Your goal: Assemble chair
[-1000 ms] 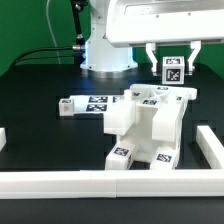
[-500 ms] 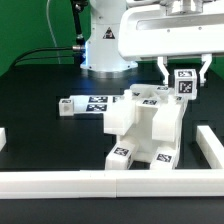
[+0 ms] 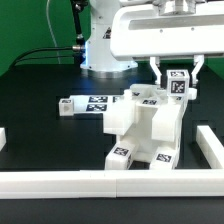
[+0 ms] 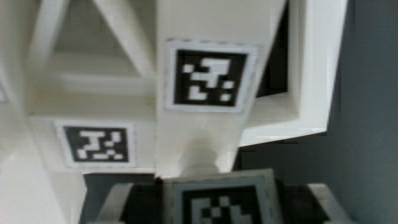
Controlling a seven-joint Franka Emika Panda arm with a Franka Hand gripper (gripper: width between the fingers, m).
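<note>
The partly built white chair (image 3: 145, 125) stands on the black table at the exterior view's right, with marker tags on its top and its feet. My gripper (image 3: 178, 74) is shut on a small white tagged chair part (image 3: 178, 86) and holds it just above the chair's far right top corner. In the wrist view the held part (image 4: 222, 205) sits between my fingers (image 4: 118, 203). Below it are the chair's white slabs with two tags (image 4: 210, 78). Whether the part touches the chair I cannot tell.
A small white tagged block (image 3: 68, 105) lies left of the chair, beside the marker board (image 3: 100, 101). White rails run along the front (image 3: 100, 181) and the right (image 3: 211, 150) of the table. The robot's base (image 3: 104, 50) stands at the back.
My gripper has moved down and a little to the exterior view's right with the tagged part, closer to the chair's top corner.
</note>
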